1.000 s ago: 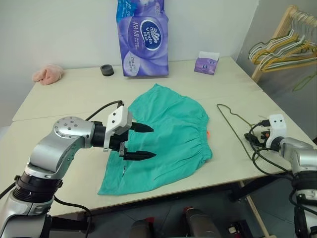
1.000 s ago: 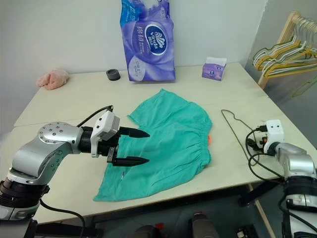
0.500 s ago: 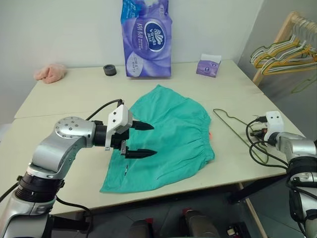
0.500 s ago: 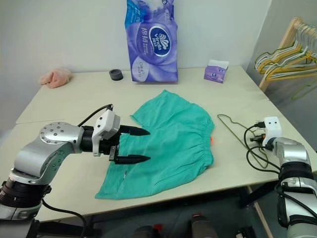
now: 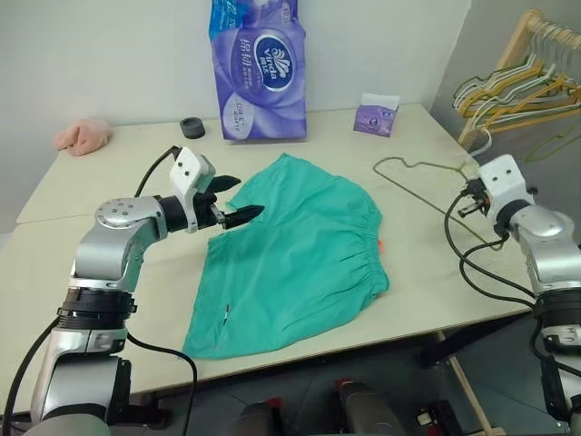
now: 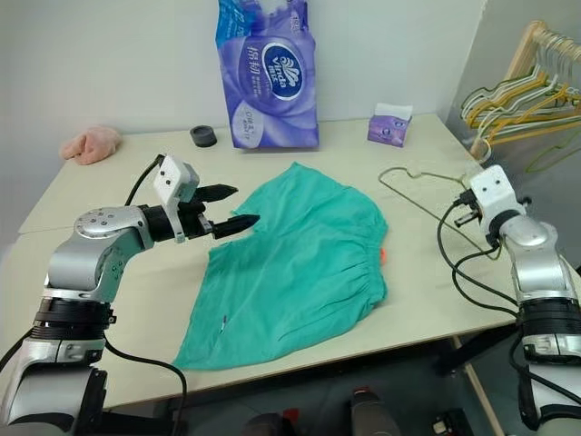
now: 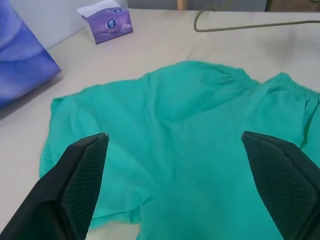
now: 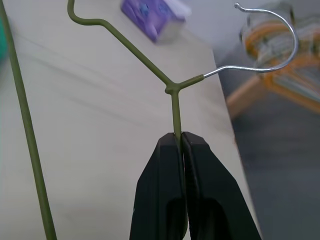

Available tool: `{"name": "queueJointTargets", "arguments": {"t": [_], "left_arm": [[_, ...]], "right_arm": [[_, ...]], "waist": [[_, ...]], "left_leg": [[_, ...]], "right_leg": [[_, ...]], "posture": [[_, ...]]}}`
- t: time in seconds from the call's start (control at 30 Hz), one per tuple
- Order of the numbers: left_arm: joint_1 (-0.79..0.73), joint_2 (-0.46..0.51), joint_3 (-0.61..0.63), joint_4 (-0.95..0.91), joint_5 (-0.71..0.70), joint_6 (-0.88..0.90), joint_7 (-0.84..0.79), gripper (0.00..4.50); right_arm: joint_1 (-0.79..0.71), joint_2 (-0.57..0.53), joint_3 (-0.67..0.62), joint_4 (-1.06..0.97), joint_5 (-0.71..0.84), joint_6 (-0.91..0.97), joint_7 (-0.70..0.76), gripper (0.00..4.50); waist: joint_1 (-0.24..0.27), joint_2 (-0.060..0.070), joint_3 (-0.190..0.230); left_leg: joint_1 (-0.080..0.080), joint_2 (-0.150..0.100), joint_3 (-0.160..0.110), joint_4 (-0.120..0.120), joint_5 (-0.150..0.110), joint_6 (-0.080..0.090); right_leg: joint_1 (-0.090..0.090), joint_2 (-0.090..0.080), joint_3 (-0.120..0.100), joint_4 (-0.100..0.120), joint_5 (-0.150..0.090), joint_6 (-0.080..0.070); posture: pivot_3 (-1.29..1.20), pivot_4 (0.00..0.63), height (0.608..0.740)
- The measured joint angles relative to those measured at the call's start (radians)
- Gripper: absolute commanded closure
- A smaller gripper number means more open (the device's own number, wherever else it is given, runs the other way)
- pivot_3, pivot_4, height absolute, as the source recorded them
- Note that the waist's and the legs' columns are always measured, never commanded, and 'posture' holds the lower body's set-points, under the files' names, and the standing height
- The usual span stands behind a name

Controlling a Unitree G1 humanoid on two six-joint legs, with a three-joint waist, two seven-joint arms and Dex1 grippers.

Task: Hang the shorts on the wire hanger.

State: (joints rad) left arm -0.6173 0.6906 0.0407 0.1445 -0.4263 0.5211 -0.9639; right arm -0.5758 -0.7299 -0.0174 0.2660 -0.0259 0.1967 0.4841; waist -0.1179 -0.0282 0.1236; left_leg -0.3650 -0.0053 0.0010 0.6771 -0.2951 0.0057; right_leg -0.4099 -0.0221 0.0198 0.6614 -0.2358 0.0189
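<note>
- step in hand: hanger pickup done, joining not started; right gripper (image 8: 181, 137) clamped tight on wire hanger (image 5: 413, 165) just below the neck, frame held off the table (image 5: 109, 209) on the right side
- shorts (image 5: 300, 250) flat near table centre, untouched, elastic waistband toward the right, leg openings toward the left and far side
- left gripper (image 7: 175, 145) spread wide, holding nothing, hovering over the far-left part of the shorts, pointing across the cloth
- next move, by judgement: needs left to pinch a single layer at the waistband or a leg hem and lift, right to bring the hanger across and thread an end through; likely snag is grabbing both layers at once
- materials: hanger thin olive-coated wire, bare metal hook, stiff but springy; shorts soft teal cloth, gathered waistband, small orange tag at the edge, limp and prone to bunching; table smooth pale board
</note>
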Motion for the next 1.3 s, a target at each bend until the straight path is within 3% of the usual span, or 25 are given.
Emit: {"name": "queueJointTargets", "arguments": {"t": [0.13, 0.33, 0.8, 0.9, 1.3], "left_arm": [[-0.006, 0.04, 0.004, -0.026, -0.103, 0.135, -0.128, 0.0], [-0.012, 0.104, -0.047, -0.035, -0.1, 0.169, -0.254, 0.0], [0.048, 0.161, -0.154, -0.118, -0.054, 0.161, -0.389, 0.0], [0.048, 0.156, -0.154, -0.116, -0.052, 0.162, -0.379, 0.64], [0.062, 0.152, -0.162, -0.129, -0.049, 0.164, -0.383, 4.4]], "right_arm": [[0.011, 0.0, 0.117, -0.167, -0.034, -0.156, 0.121, 4.46], [0.005, 0.037, 0.238, -0.308, -0.063, -0.275, 0.237, 4.46], [-0.104, 0.119, 0.275, -0.358, -0.073, -0.32, 0.308, 4.46], [-0.104, 0.123, 0.275, -0.375, -0.071, -0.319, 0.317, 4.5], [-0.104, 0.149, 0.273, -0.398, -0.069, -0.288, 0.323, 4.5]], "waist": [[-0.016, 0.001, 0.0], [-0.02, 0.0, 0.001], [-0.021, 0.002, 0.002], [-0.021, 0.002, 0.002], [-0.022, 0.002, 0.002]], "left_leg": [[0.0, 0.0, -0.001, 0.0, 0.0, -0.001], [0.0, 0.0, -0.002, 0.0, -0.001, -0.001], [0.0, 0.0, -0.002, 0.001, -0.001, -0.002], [0.0, 0.0, -0.002, 0.001, -0.001, -0.002], [0.0, 0.0, -0.002, 0.001, -0.001, -0.002]], "right_leg": [[0.0, 0.001, -0.001, 0.0, 0.0, 0.0], [0.0, 0.001, -0.002, 0.0, 0.0, 0.0], [0.0, 0.0, -0.002, 0.001, -0.001, -0.002], [0.0, 0.0, -0.002, 0.001, -0.001, -0.002], [-0.001, 0.0, -0.002, 0.001, -0.001, -0.002]], "posture": [[-0.19, 0.099, 0.74], [-0.19, 0.1, 0.74], [-0.2, 0.101, 0.74], [-0.2, 0.102, 0.74], [-0.2, 0.107, 0.74]]}}
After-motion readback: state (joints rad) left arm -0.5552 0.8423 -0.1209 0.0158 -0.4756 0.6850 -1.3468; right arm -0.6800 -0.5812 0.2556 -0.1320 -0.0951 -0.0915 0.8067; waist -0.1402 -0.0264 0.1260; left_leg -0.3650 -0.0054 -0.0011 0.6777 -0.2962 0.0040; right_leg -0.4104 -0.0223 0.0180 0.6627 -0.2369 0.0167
